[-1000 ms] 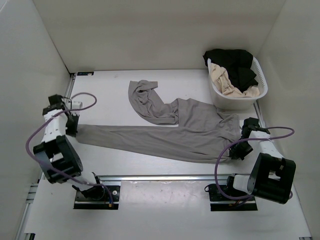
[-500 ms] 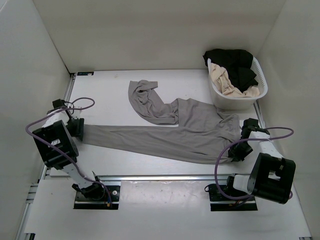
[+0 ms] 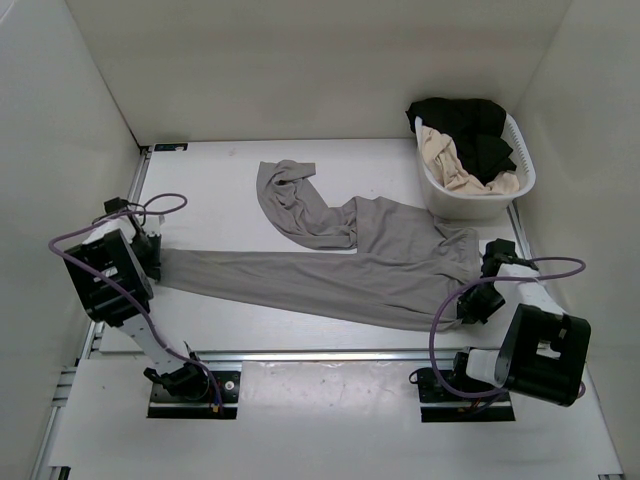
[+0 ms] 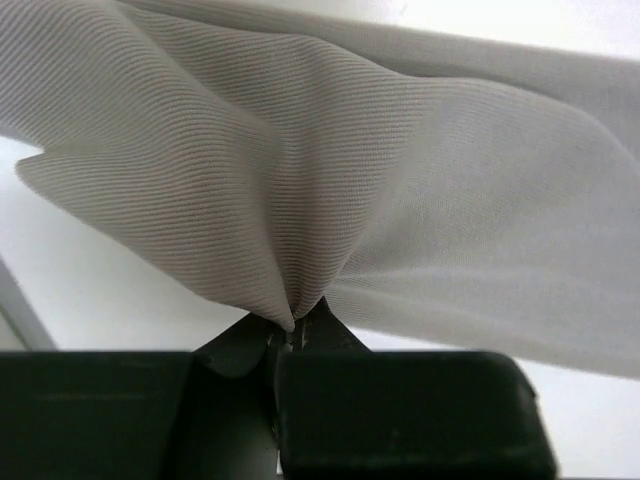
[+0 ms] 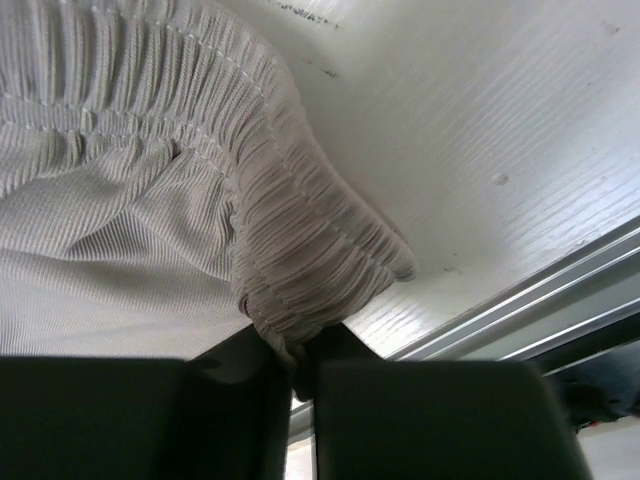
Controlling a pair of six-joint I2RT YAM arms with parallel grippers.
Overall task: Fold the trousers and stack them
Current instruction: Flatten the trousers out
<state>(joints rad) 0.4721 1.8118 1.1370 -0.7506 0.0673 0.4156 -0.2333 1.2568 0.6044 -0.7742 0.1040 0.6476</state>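
Observation:
The taupe-grey trousers [image 3: 330, 270] lie spread across the white table, one leg stretched out to the left, the other bent up toward the back [image 3: 285, 195]. My left gripper [image 3: 152, 258] is at the cuff of the long leg and is shut on a pinch of the trousers [image 4: 300, 200], the cloth fanning out from the closed jaws. My right gripper [image 3: 478, 292] is at the waist end and is shut on the gathered elastic waistband [image 5: 300, 270], lifted a little off the table.
A white laundry basket [image 3: 520, 160] stands at the back right, holding a black garment [image 3: 465, 125] and a beige-cream garment [image 3: 450, 165]. An aluminium rail [image 3: 320, 355] runs along the near table edge. White walls close in at left, back and right.
The left arm swung its elbow back and down while its gripper stayed at the leg cuff. The right gripper stayed in place at the waistband. The trousers hardly moved.

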